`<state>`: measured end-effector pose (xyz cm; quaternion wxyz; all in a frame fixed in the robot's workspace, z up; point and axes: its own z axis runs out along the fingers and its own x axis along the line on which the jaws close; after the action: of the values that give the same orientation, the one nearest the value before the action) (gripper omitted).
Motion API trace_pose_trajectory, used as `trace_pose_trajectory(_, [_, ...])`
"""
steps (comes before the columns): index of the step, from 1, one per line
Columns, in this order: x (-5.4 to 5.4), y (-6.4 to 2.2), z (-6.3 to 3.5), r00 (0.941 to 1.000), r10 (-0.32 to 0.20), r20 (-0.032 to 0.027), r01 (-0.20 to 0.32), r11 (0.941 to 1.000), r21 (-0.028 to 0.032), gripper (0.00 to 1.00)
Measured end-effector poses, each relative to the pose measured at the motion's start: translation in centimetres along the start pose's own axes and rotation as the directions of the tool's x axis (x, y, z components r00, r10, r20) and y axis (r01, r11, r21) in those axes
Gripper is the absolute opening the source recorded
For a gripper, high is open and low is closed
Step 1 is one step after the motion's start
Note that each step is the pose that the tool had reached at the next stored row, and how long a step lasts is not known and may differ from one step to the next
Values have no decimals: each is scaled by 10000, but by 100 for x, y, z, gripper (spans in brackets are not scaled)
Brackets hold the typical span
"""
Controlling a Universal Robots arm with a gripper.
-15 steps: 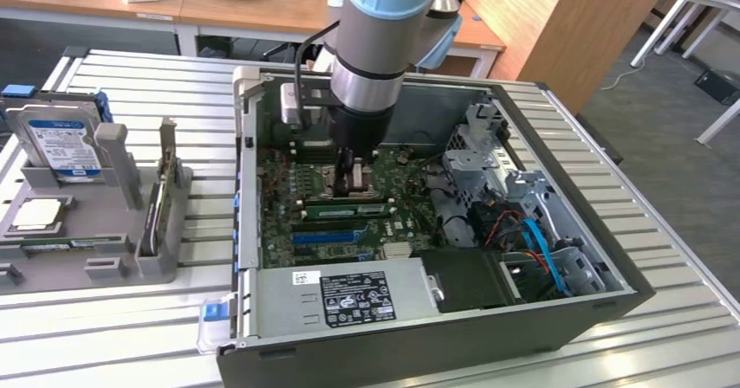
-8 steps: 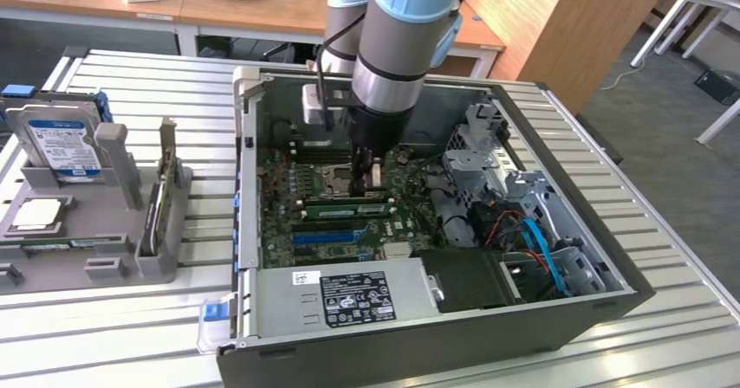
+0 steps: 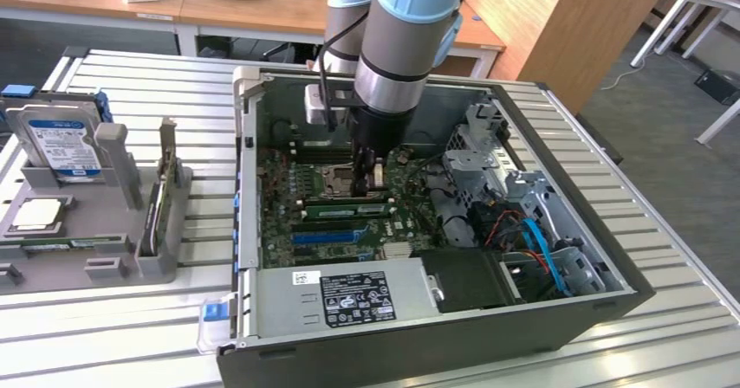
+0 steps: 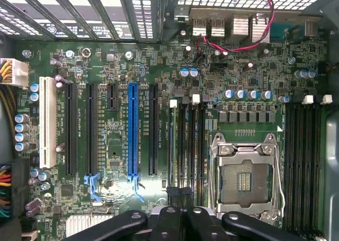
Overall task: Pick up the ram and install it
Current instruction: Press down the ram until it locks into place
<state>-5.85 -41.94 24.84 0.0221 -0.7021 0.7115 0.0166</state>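
On the slatted metal table (image 3: 139, 336), item by item, largest first.

Computer case (image 3: 601, 306): dark, lying on its side, side panel off, interior exposed. A power supply (image 3: 347, 297) with a black label sits at its near end; a drive cage with blue cables (image 3: 543, 254) occupies the exterior view's right.

Robot arm (image 3: 399, 50): silver and pale blue, reaching down into the case over the motherboard.

Motherboard (image 4: 222, 71): green, flat in the case floor. It carries an empty CPU socket (image 4: 246, 180) with its metal frame, a white expansion slot (image 4: 46, 122), several black slots, one blue slot (image 4: 132, 130), and banks of memory slots (image 4: 188, 145) on either side of the socket.

Grey parts holder (image 3: 69, 249): stands on the table at the exterior view's left, well apart from the case. A hard drive (image 3: 64, 145) stands upright in it; a taller card with a metal bracket (image 3: 162, 189) stands at its edge.

Pincer (image 4: 180, 212): black, fingers drawn together, low over the memory slots just beside the socket.

Ram (image 3: 347, 210): a narrow green stick lying in a slot on the motherboard, near the pincer. Whether the pincer touches it cannot be told.
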Motion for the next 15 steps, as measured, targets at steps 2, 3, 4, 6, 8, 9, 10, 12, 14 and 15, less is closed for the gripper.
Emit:
trace_pose_trajectory(2, [0, 0, 0, 10000, 0, 0, 0, 10000, 0, 11])
trace_pose_trajectory(3, [0, 0, 0, 10000, 1, 0, -1, 10000, 0, 11])
trace_pose_trajectory(4, [0, 0, 0, 10000, 0, 0, 0, 10000, 0, 11])
trace_pose_trajectory(6, [0, 0, 0, 10000, 0, 0, 0, 10000, 0, 11])
trace_pose_trajectory(8, [0, 0, 0, 10000, 1, 0, -1, 10000, 0, 11])
trace_pose_trajectory(9, [0, 0, 0, 10000, 32, 0, -32, 10000, 1, 11])
trace_pose_trajectory(10, [0, 0, 0, 9999, 124, 0, -124, 9999, 7, 11])
trace_pose_trajectory(12, [0, 0, 1, 9991, 429, -1, -429, 9991, 24, 11])
trace_pose_trajectory(14, [0, 0, 1, 9968, 793, -3, -793, 9968, 44, 11])
trace_pose_trajectory(15, [0, 0, 1, 9953, 967, -4, -967, 9953, 54, 11])
